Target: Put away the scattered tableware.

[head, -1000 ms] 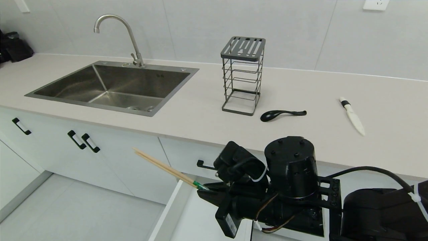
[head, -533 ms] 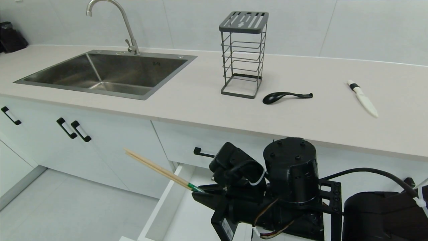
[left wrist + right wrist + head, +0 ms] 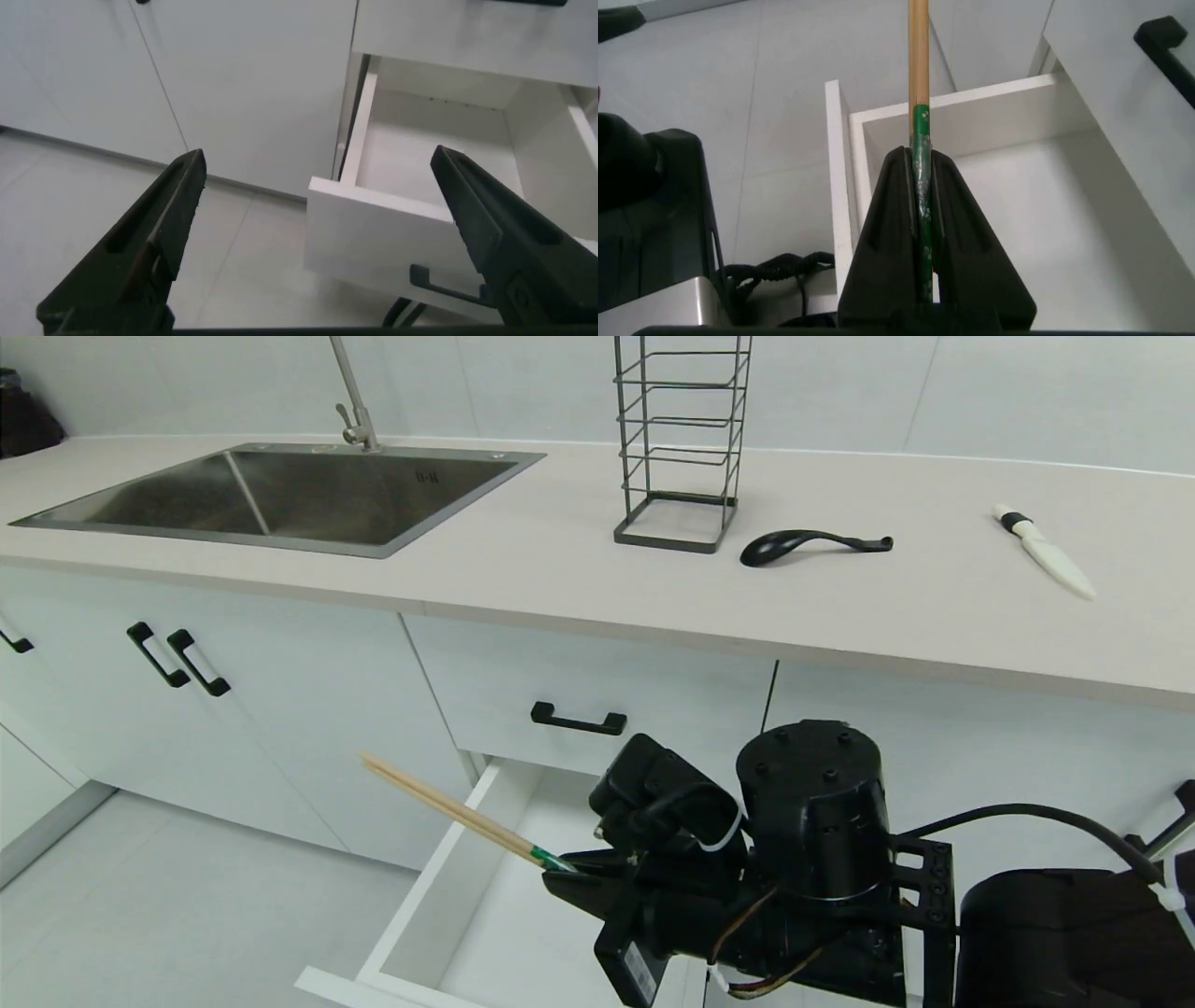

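Your right gripper (image 3: pixel 560 870) is clamped on the chopsticks (image 3: pixel 448 807), which jut across the open drawer's (image 3: pixel 420 915) left wall. Turn them lengthwise inside, lower them flat, then release. Your left gripper (image 3: pixel 318 159) hangs wide open and empty.

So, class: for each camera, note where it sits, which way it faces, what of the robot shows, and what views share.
Head view: on the head, facing forward and down at the counter and open drawer; shows the right gripper holding chopsticks.
Left wrist view: on the left wrist, facing down at floor and drawer; shows the left gripper, open.
Right wrist view: on the right wrist, looking along the right gripper, shut on the chopsticks; drawer beyond.
Shared: all three show the drawer; head and right wrist also the chopsticks.
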Robot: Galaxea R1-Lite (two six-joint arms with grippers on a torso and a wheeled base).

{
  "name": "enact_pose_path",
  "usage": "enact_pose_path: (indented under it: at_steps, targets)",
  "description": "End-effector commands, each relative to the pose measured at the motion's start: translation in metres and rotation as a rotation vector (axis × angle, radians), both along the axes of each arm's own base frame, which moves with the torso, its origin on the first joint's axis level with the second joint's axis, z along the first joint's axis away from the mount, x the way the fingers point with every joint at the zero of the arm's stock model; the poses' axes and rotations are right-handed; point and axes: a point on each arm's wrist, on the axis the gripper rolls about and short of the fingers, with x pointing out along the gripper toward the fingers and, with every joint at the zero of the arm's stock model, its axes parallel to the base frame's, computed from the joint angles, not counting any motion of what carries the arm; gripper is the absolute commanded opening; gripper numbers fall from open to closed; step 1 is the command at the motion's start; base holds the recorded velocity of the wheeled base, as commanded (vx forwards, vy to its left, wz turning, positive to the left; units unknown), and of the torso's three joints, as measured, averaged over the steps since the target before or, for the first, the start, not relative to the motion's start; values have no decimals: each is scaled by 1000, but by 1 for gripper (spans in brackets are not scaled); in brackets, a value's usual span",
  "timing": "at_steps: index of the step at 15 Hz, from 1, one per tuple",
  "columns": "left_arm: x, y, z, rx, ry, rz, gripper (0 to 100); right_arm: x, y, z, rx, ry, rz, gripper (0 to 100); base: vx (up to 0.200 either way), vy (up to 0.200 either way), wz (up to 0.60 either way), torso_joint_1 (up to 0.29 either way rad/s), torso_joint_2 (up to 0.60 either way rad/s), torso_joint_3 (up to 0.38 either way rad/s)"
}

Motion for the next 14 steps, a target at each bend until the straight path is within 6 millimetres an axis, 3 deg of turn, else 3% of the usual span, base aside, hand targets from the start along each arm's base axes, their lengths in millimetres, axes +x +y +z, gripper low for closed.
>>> enact_pose_path:
  at_steps: [1, 6, 8, 10, 12, 14]
  targets:
    - [0, 0, 0, 0, 2, 1, 100, 13, -10, 1, -1, -5, -44, 0, 0, 0, 0, -261, 310, 119]
    - [0, 0, 0, 0, 2, 1, 100, 17, -17, 3, -2, -4, -64, 0, 0, 0, 0, -213, 318, 121]
    - [0, 0, 0, 0, 2, 1, 100, 22, -18, -9, -51, 17, -75, 0, 0, 0, 0, -44, 278, 56]
    - [0, 0, 0, 0, 2, 1, 100, 43, -32, -11, -89, -26, -134, 0, 0, 0, 0, -7, 146, 39]
    - [0, 0, 0, 0, 2, 1, 100, 41, -37, -18, -108, -16, -154, 0, 0, 0, 0, -1, 28, 21]
    - [0, 0, 0, 0, 2, 1, 100, 37, -28, -25, -111, -38, -181, 0, 0, 0, 0, 0, 0, 0]
